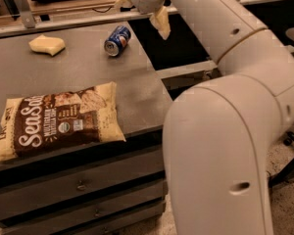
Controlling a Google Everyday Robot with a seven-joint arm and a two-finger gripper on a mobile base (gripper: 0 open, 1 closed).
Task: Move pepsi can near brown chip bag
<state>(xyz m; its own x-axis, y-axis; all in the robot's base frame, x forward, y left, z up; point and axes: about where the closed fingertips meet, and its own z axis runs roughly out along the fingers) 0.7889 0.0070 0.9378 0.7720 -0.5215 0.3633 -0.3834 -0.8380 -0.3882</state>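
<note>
The pepsi can (117, 40) is blue with a silver end and lies on its side near the back right of the grey table (83, 72). The brown chip bag (56, 123) lies flat at the table's front left, dark brown with white "Sea Salt" script and cream edges. My gripper (141, 17) hangs above the table's back right edge, just behind and to the right of the can and not touching it. Its cream fingers (161, 23) are spread apart with nothing between them. The can and the bag are well apart.
A pale yellow sponge-like lump (47, 44) lies at the table's back left. My white arm (225, 131) fills the right side of the view. Drawers (78, 185) sit under the table front. A dark gap (181, 43) lies to the right of the table.
</note>
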